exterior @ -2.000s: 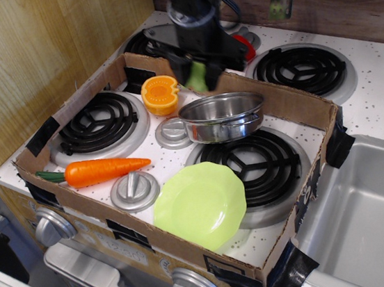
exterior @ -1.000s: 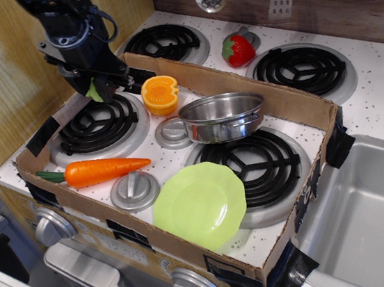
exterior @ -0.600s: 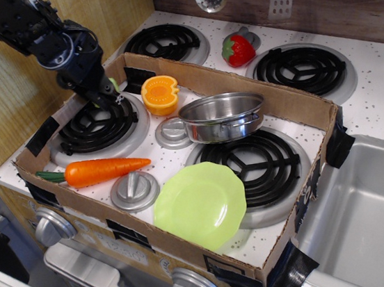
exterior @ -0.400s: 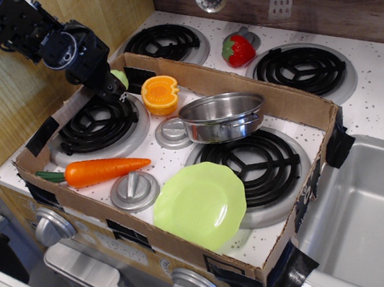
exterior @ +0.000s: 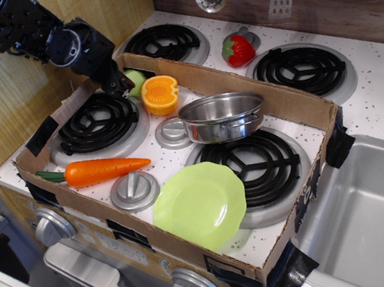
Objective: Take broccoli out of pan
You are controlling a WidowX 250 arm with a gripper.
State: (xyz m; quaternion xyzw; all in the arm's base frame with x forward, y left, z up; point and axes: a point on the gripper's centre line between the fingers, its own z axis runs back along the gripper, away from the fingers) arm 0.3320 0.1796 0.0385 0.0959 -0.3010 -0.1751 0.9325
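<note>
The broccoli, a small light green lump, lies in the back left corner of the cardboard tray, between the left burner and the orange half. It is outside the pan. My black gripper reaches in from the upper left. Its fingertips are just left of the broccoli and do not look closed around it. The steel pan stands in the middle of the tray with nothing showing inside it.
A carrot lies at the front left, and a lime-green plate leans at the front. Grey knobs sit between the burners. A strawberry is behind the tray, and a sink is at the right.
My gripper carried the broccoli from above the pan to the back left corner and lowered it. The broccoli now sits to the right of the fingertips, and the gripper has moved slightly right.
</note>
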